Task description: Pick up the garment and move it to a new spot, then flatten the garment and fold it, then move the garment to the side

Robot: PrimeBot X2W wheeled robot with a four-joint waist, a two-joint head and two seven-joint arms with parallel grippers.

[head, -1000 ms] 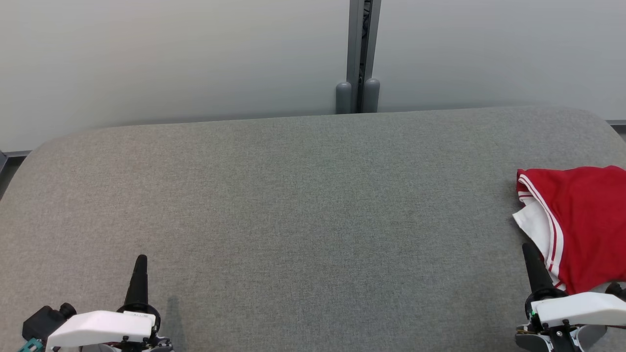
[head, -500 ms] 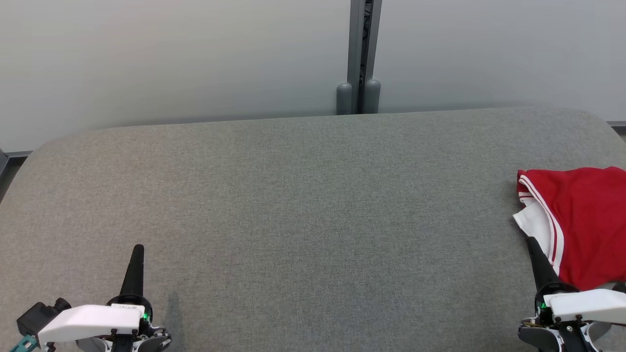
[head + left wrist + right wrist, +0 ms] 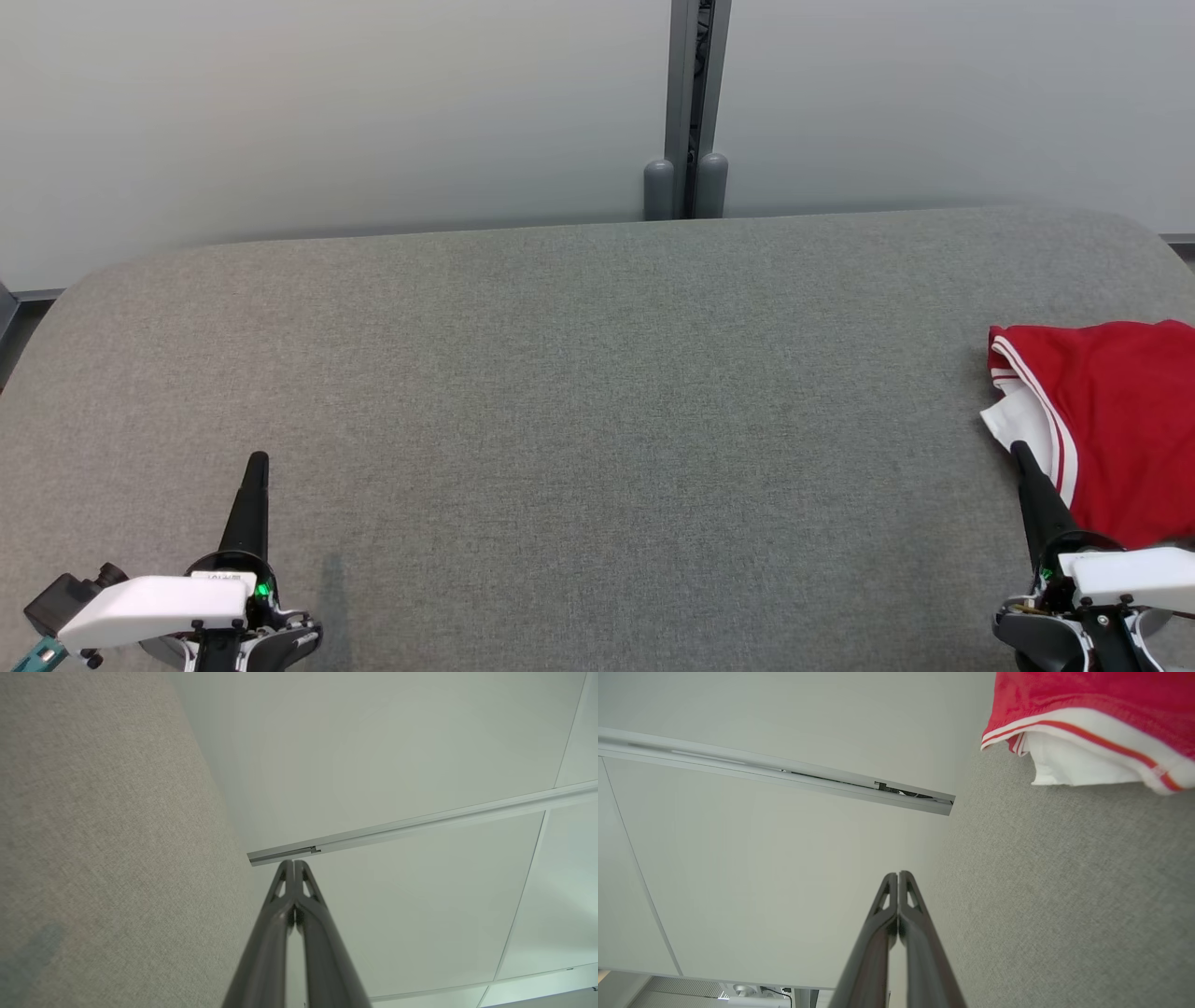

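Note:
A red garment with white trim and red stripes lies folded at the right edge of the grey fabric table, partly cut off by the head view's border. The right wrist view catches its striped hem, the garment sitting at the top right. My right gripper is shut and empty, its tip just in front of the garment's white corner. Near the front left my left gripper is shut with nothing in it. The left gripper and right gripper show their fingers pressed together in the wrist views.
A pale partition wall runs behind the table, with a grey post and two rounded caps at its joint. The table's rounded corners show at far left and far right.
Both grippers have risen a little, still shut. The garment lies in the same place on the table.

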